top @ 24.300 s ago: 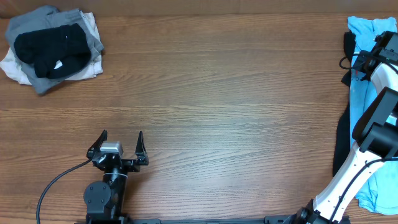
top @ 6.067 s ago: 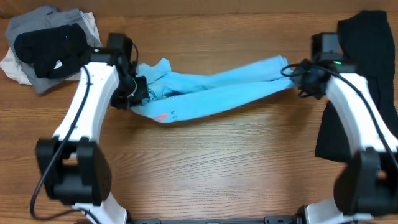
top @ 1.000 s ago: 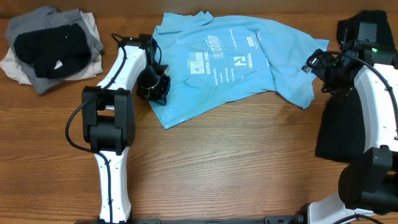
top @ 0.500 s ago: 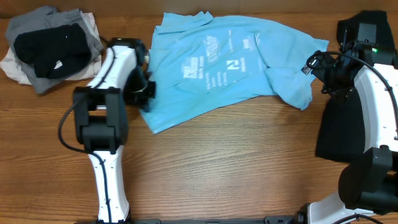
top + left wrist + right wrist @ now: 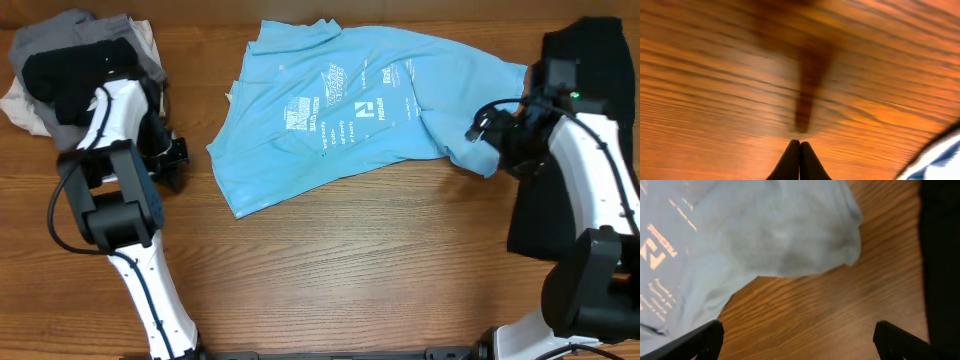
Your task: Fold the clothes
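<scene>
The light blue T-shirt [image 5: 350, 120] lies spread on the wooden table, its white print facing up. My left gripper [image 5: 173, 163] is shut and empty over bare wood [image 5: 800, 150], well left of the shirt's left edge. The right gripper [image 5: 492, 137] hovers at the shirt's right sleeve [image 5: 785, 235], open wide with only bare wood between its fingertips [image 5: 695, 342]. A large black garment [image 5: 585, 150] lies at the right edge beneath the right arm, and also shows as the black garment [image 5: 942, 255] in the right wrist view.
A pile of grey, black and white clothes [image 5: 75, 65] sits at the back left corner, right beside the left arm. A pale fabric edge [image 5: 940, 157] shows at the lower right of the left wrist view. Bare wood fills the table's front half.
My left gripper shut and moved away from the shirt's left edge, then swung left across the wood toward the pile. The shirt's left side was drawn leftward. The right gripper rose and moved well left.
</scene>
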Controlling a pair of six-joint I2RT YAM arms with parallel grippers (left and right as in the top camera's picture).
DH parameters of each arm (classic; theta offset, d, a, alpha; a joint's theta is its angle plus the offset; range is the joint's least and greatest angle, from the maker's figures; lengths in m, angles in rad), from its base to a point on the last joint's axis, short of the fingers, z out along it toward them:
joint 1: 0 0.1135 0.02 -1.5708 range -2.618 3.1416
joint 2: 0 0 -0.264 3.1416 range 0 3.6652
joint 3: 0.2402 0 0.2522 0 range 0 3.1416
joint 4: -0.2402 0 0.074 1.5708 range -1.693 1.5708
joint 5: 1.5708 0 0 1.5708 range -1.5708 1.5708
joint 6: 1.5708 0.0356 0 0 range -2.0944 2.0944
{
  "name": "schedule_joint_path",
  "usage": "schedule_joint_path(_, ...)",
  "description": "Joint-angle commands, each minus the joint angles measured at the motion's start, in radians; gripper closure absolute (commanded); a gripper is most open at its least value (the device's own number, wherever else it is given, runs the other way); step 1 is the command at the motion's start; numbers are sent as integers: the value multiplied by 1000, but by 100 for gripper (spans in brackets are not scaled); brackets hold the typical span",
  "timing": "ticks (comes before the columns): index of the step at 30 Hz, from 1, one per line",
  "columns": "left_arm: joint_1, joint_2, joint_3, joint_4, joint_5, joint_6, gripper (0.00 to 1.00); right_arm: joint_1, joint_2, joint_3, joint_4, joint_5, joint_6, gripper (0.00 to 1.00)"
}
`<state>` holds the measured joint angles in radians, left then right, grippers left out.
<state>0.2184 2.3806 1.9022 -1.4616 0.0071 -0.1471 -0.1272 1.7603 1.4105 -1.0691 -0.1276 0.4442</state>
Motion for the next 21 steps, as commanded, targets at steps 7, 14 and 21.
schedule_joint_path(7,-43,-228,-6,102,140,64,96,21,-32,-53,89,-8,-3,0)
schedule_joint_path(14,-152,-380,-7,120,232,96,96,21,-32,-53,105,-9,-3,0)
schedule_joint_path(21,-289,-270,-18,127,224,77,96,21,-32,-54,111,-10,0,0)
